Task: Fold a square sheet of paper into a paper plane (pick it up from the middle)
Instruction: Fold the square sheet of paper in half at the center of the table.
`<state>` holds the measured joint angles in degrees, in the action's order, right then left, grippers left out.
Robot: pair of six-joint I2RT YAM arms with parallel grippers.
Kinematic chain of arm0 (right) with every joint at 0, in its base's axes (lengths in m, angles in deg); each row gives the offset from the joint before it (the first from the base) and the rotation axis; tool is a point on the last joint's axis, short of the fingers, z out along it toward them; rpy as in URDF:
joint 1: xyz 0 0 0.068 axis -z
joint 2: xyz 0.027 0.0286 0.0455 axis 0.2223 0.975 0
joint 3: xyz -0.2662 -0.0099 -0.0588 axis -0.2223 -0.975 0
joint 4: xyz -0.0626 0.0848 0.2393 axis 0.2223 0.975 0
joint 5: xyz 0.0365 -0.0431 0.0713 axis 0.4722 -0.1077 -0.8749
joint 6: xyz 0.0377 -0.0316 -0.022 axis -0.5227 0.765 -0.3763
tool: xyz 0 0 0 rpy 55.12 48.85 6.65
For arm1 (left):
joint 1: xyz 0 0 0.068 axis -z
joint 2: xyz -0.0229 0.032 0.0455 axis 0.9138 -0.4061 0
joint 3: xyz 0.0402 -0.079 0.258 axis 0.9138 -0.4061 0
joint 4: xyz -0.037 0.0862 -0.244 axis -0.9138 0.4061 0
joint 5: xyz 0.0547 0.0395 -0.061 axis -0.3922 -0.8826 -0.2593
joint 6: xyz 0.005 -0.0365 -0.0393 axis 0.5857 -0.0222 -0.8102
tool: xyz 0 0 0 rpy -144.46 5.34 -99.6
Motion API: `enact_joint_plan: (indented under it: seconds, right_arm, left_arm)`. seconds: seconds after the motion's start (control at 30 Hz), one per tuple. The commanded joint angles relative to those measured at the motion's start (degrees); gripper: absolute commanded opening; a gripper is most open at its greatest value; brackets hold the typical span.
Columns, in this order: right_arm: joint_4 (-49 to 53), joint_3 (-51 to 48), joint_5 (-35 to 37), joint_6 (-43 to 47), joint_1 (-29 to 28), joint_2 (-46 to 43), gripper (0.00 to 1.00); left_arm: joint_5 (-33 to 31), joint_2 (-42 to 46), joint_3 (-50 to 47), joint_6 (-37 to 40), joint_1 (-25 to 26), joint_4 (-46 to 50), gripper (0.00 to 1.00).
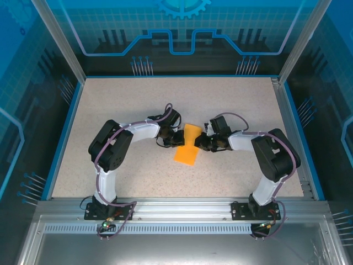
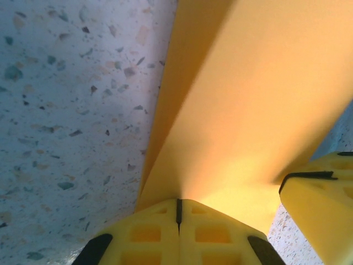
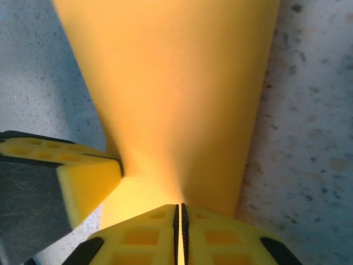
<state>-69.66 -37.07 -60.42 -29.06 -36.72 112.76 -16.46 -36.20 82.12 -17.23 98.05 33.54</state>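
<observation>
Working at the thin bright-orange square sheet of paper (image 1: 186, 154) mid-sheet, left gripper (image 2: 178, 211) and right gripper (image 3: 180, 214) seem mid-pickup; next, lift evenly.

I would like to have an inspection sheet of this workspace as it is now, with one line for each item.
Surface: speckled beige table, flat.
Job's things: orange paper at mid-table, pinched narrow at its middle and wider toward both ends; a long crease shows in the left wrist view.
Clutter: nothing seen.
Grippers: left gripper is shut on the orange paper and right gripper is slightly open at it, facing each other with tips close together.
Cables: purple-grey cables run along both arms, away from the paper.
Surroundings: aluminium frame at the near edge; blue panels around the enclosure.
</observation>
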Motion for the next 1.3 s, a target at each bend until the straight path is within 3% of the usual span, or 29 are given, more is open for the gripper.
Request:
enact_joint_plan:
  seconds: [0.0, 0.17, 0.43, 0.97, 1.27]
  right_arm:
    - [-0.22, -1.43, 0.96, 2.26, 1.09, 2.28, 0.13]
    - [2.46, -1.5, 2.74, 3.27, 0.94, 3.15, 0.13]
    - [2.35, 2.0, -2.01, 3.39, 1.97, -1.77, 0.14]
    - [3.88, 4.56, 0.88, 4.43, 3.2, 7.31, 0.13]
    - [6.92, 9.33, -2.07, 5.61, 4.41, 2.56, 0.14]
  left_arm:
    - [-0.28, -3.39, -0.96, 0.95, 0.64, 3.45, 0.0]
    - [-0.41, -3.4, -0.82, 1.13, 0.66, 3.7, 0.0]
    - [-0.57, -3.36, -0.68, 1.48, 0.61, 4.08, 0.0]
    - [-0.52, -3.27, -0.77, 1.6, 0.64, 4.0, 0.0]
    - [-0.45, -3.32, -0.83, 1.74, 0.63, 4.03, 0.0]
